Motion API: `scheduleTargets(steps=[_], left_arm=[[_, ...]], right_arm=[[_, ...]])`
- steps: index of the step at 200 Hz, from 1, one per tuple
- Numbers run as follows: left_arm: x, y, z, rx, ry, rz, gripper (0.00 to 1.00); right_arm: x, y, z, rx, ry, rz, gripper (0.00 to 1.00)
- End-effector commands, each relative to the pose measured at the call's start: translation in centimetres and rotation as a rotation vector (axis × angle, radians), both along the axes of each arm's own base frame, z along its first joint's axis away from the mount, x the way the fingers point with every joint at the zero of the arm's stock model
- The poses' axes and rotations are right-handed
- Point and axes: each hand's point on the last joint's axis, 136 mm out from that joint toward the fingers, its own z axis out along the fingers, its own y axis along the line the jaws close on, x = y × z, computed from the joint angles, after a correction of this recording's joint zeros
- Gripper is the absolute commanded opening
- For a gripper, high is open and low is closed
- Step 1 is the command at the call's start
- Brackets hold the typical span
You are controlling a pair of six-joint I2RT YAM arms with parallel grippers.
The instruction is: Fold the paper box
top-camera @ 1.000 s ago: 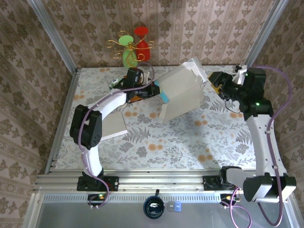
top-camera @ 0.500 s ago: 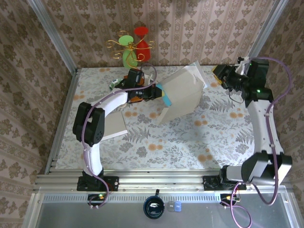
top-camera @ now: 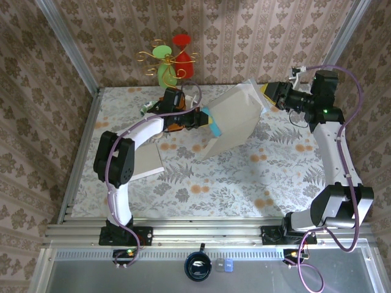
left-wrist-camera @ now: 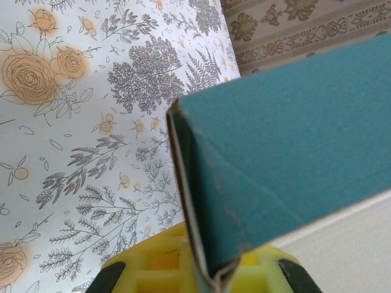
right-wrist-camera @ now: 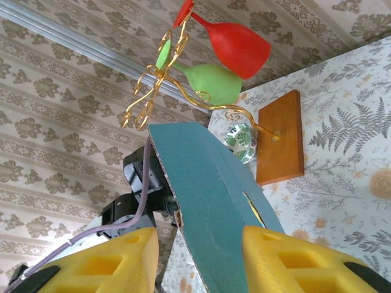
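Near the surface's (top-camera: 244, 183) far edge, box (top-camera: 235, 119) held tilted, left jaws clamped on its teal edge, right jaws spread open around the top flap (right-wrist-camera: 208, 201)

I have 2 arms reaching far forward; left gripper (top-camera: 197, 118) pinched closed, right gripper (top-camera: 269, 93) fingers spread apart.

A: Top external, station?
B: High behind the arm bases (top-camera: 125, 235), facing down and forward; far, whole table (top-camera: 201, 183).
A: Left wrist?
B: Facing along its fingers (left-wrist-camera: 153, 271); very near the paper box (left-wrist-camera: 293, 134) edge, table beyond.
A: Right wrist?
B: Near, tipped toward the back wall (right-wrist-camera: 61, 79). Shared by all three: the paper box.
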Motion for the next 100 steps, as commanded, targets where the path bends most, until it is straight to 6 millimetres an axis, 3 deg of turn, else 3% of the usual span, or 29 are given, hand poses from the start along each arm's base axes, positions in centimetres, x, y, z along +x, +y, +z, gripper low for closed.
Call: scheduleTargets(steps=[1,42,100], left_arm=[[0.6,-0.3,1.1,-0.031,-0.012,-0.019,0.0],[0.7,-0.3,1.1,-0.026,-0.011,-0.017,0.0],[0.6,-0.2,0.8,-0.016,-0.009,-0.012,0.0]], right_arm=[[-0.1,0.4,0.0,-0.019,-0.022,0.036,0.41],[0.0,0.9,0.1,-0.003,-0.029,0.057,0.38],[0.8,-0.4,2.0,0.077,-0.045,0.012,0.55]])
